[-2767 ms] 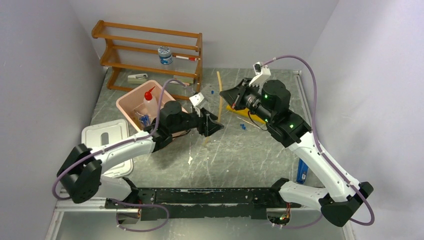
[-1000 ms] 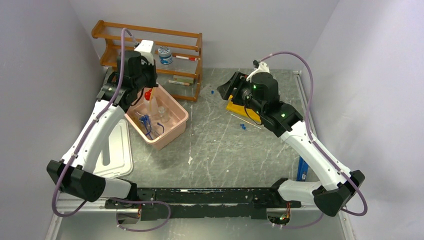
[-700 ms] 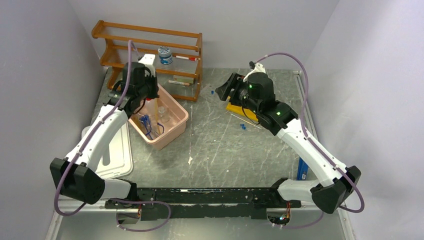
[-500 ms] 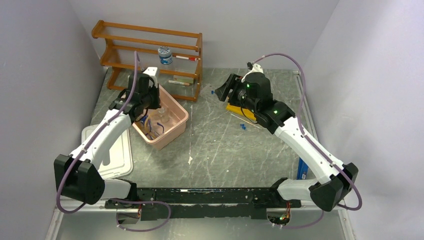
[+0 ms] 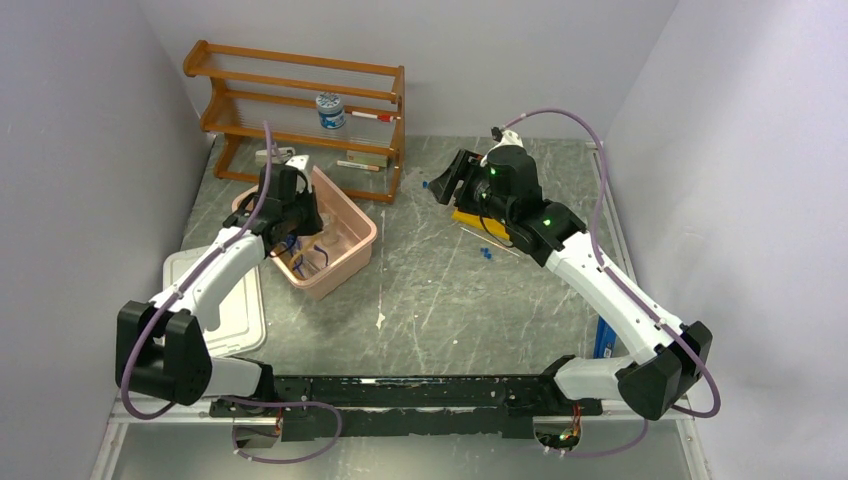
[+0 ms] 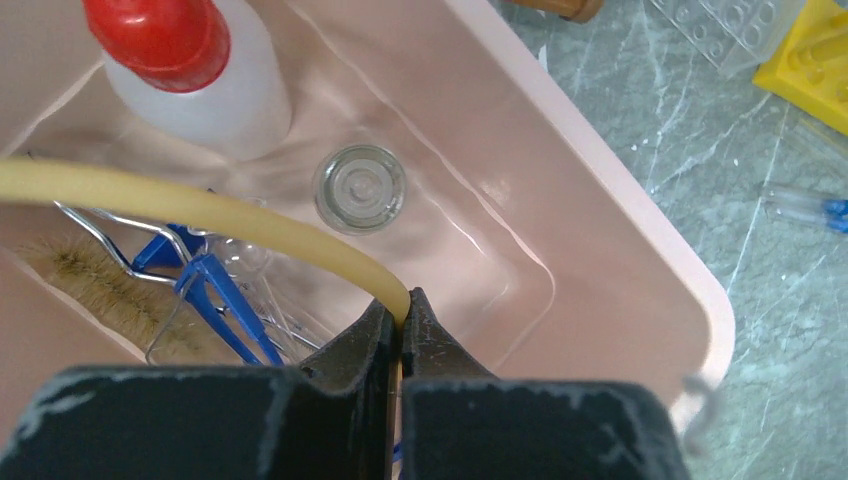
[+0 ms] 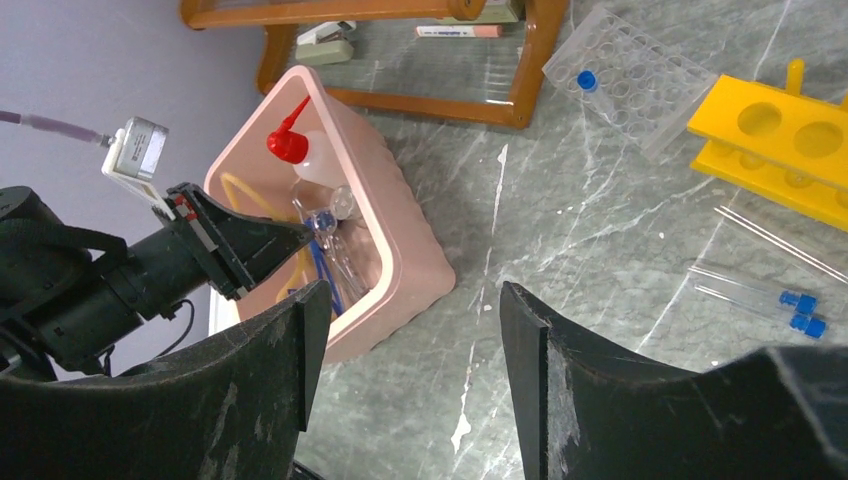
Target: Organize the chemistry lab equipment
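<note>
The bin [image 6: 620, 210] is occupied by the bottle [image 6: 200, 90] and glassware [image 6: 215, 300]. Near the rack [image 7: 793, 128] the right gripper [image 7: 412, 295] is held empty, jaws apart. Over the bin, the tubing [image 6: 200, 205] is clamped between the jaws of the left gripper [image 6: 403, 312]. Two tubes [image 7: 750, 287] are laid beside the rack.

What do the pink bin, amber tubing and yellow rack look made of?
Pink bin: moulded plastic, glossy; sheen streaks run along its walls.
Amber tubing: likely rubber or latex, matte; it bends in a smooth curve.
Yellow rack: probably rigid opaque plastic; flat plates with clean round holes.
</note>
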### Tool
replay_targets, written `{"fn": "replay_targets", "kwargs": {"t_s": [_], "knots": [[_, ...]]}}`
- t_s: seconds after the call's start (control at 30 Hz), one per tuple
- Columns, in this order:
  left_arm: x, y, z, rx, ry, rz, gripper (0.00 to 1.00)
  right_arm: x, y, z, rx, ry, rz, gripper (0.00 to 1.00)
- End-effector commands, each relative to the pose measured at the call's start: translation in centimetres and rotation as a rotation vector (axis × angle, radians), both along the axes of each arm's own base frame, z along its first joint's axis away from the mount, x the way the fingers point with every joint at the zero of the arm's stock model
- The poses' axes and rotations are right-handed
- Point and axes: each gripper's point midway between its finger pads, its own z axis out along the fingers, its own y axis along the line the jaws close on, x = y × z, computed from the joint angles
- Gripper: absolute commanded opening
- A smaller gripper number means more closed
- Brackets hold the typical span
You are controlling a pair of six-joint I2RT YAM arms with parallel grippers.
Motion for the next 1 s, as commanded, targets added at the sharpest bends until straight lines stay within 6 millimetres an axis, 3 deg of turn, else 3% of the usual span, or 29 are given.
{"fn": "replay_targets", "kwargs": {"t_s": [0.0,0.17,0.33,0.5,0.77,0.97], "knots": [[0.5,0.8,-1.0,-0.064,0.023,0.084,0.05,0.4,0.0,0.1,0.024,-0.005,-0.01,0.66],[0.0,0.0,-2.6,-0.125,0.091,0.075,0.06,0.5,0.2,-0.1,0.026,0.002,-0.008,0.66],[-0.1,0.5,-3.2,-0.135,0.145,0.15,0.29,0.4,0.5,-0.1,0.04,0.005,0.007,0.66],[0.8,0.7,-0.7,-0.117,0.14,0.155,0.48,0.3,1.2,-0.2,0.045,0.005,0.044,0.65],[1.2,1.6,3.9,-0.086,0.054,0.166,0.53,0.6,1.2,-0.9,0.027,0.017,0.04,0.65],[1.2,3.8,5.2,0.021,0.024,0.222,0.67,0.9,1.6,-0.9,0.025,0.012,0.052,0.65]]}}
